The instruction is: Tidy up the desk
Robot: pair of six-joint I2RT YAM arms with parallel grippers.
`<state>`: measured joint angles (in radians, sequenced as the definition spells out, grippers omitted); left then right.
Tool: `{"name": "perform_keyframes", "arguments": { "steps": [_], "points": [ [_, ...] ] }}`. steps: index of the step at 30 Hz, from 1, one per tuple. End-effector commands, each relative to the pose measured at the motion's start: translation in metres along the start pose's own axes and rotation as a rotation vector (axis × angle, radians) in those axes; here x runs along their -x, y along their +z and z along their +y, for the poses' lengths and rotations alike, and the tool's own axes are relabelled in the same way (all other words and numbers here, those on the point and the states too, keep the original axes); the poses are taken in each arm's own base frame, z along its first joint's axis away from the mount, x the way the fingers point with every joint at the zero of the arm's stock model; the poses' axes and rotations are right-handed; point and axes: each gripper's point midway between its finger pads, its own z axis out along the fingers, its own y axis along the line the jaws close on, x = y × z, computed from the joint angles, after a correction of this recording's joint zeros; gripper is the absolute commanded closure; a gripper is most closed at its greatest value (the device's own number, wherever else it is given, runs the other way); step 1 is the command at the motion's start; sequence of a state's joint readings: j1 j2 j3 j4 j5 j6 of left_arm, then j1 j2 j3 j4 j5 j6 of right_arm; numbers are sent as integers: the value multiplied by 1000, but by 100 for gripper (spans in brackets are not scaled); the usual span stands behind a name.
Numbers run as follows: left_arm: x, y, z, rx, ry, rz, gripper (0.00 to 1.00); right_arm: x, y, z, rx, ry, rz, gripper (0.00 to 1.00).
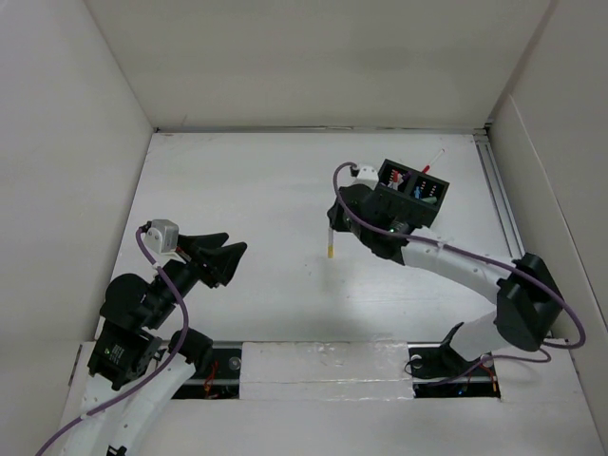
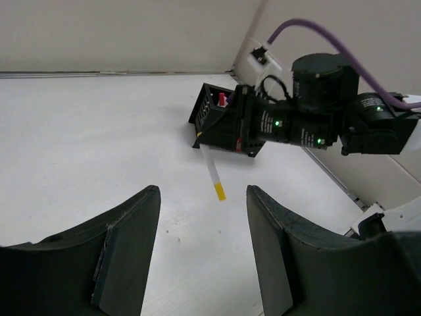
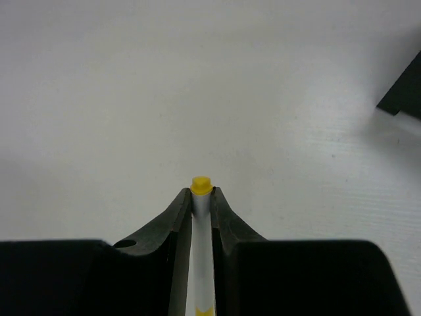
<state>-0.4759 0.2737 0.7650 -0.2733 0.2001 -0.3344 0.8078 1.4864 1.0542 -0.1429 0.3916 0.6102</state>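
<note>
The white counter (image 1: pixel 266 190) fills the middle of the top view. Right of centre, the right pincer (image 1: pixel 334 220) holds a white pen (image 1: pixel 330 243). Only the right wrist view shows the jaws tight on the pen, its yellow tip sticking out. The left pincer (image 2: pixel 202 194) stands wide and holds nothing. A black box (image 1: pixel 410 187) sits at the upper right.

The white desk (image 1: pixel 247 190) carries a black organizer box (image 1: pixel 424 188), far right.

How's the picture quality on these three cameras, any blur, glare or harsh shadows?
Top external: even, soft light on the desk, faint shadows, no glare. Left wrist: the left end effector is dark and soft, the pen sharp. Right wrist: the right end effector, shut on the pen, is a near-black silhouette.
</note>
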Motion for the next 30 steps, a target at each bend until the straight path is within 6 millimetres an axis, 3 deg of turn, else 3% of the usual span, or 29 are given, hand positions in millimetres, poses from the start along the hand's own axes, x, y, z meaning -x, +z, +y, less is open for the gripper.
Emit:
{"name": "perform_keyframes", "arguments": {
  "steps": [1,4,5,6,8,9,13,16,22,28,30],
  "points": [
    [5,4,-4,-23,7,-21,49,57,-6,-6,-18,118,-202,100],
    [6,3,-4,-21,9,-25,49,117,-19,-30,-45,209,-363,100],
    [6,3,-4,-21,9,-25,49,138,-20,-55,-101,240,-422,100],
    [6,3,-3,-21,8,-24,49,159,-27,-62,-100,274,-480,100],
    [6,3,-4,-22,8,-23,49,182,-30,-83,-129,309,-534,100],
    [7,3,-4,-21,9,-25,49,203,-34,-102,-164,334,-583,100],
    [7,3,-4,-20,7,-27,49,233,-21,-148,-284,342,-633,100],
    [6,3,-3,-17,6,-24,49,241,-9,-171,-353,328,-629,100],
    [5,4,-2,-14,6,-20,48,242,4,-195,-427,323,-642,100],
    [4,5,-1,-11,4,-18,49,223,16,-216,-517,297,-636,100],
    [3,5,-1,-11,3,-13,49,214,20,-212,-523,275,-633,100]
  ]
}}
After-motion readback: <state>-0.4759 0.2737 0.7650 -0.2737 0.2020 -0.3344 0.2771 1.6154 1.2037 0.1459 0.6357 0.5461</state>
